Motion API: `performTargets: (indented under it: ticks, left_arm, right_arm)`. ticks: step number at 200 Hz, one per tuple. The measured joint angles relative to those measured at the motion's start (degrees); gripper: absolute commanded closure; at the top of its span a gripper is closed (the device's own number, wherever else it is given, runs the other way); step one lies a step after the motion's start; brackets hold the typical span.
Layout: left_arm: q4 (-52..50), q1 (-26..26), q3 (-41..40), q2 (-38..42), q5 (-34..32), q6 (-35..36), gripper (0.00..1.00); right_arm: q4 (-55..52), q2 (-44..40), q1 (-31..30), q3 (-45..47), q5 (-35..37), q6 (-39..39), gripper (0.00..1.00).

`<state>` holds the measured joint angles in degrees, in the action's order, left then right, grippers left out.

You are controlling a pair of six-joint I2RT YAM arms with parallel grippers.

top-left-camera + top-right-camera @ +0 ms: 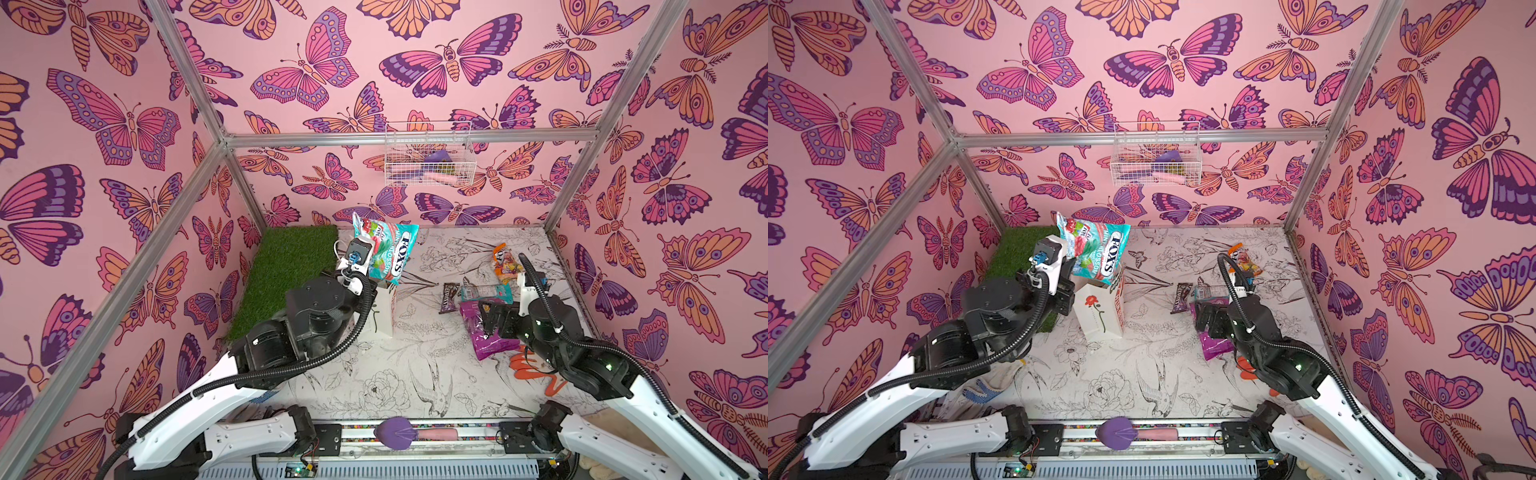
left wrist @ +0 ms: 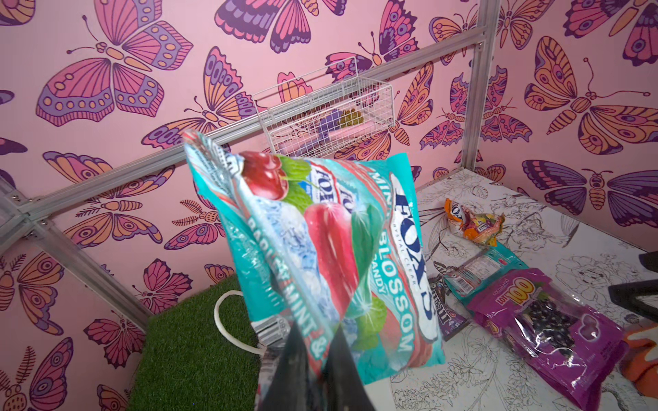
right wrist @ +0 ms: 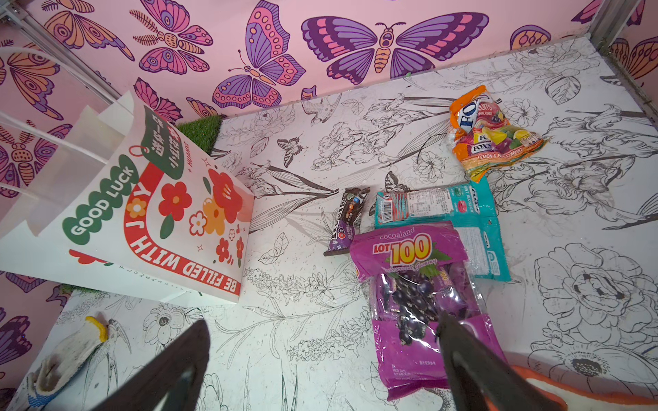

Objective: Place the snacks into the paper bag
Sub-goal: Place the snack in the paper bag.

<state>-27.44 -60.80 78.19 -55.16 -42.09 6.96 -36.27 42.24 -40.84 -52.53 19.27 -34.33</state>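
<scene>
1. Gripping the teal FOX'S Mint Blossom packet point(image 1: 388, 249) by one end, the left claw point(image 2: 313, 352) is closed tight on the film and holds the packet in the air beside the artificial grass mat point(image 1: 282, 266).
2. The paper bag point(image 1: 1098, 316) stands upright on the table point(image 1: 415, 374), directly beneath that packet. The packet's lower edge sits at or just above the open mouth; whether it has entered cannot be told. The bag's contents are not visible.
3. The brown bar wrapper point(image 3: 347, 220) lies flat on the table between the bag and the other snacks, not yet bagged.
4. A second teal FOX'S packet point(image 3: 445, 213) lies face down, partly under the purple Lot 100 blackcurrant gummy bag point(image 3: 420, 302). Both are outstanding.
5. The right claw point(image 3: 320, 334) is empty, with its jaws spread wide. It is well above the purple bag and not touching it.
6. The orange FOX'S packet point(image 3: 491, 135) is crumpled and lies towards the back wall, well apart from the paper bag.
7. The orange glove point(image 1: 536, 370) lies by the right arm and is not a snack.
8. Assessment: early stage. One packet is on the point of delivery and four lie on the table.
</scene>
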Motion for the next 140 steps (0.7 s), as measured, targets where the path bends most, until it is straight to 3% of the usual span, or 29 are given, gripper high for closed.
performTargets:
  ticks: [140]
  left_arm:
    - [6.1,0.0,1.5,-1.0,-10.8,9.1,1.00]
  right_arm:
    - [0.0,-0.2,0.2,0.1,0.0,-0.3,0.00]
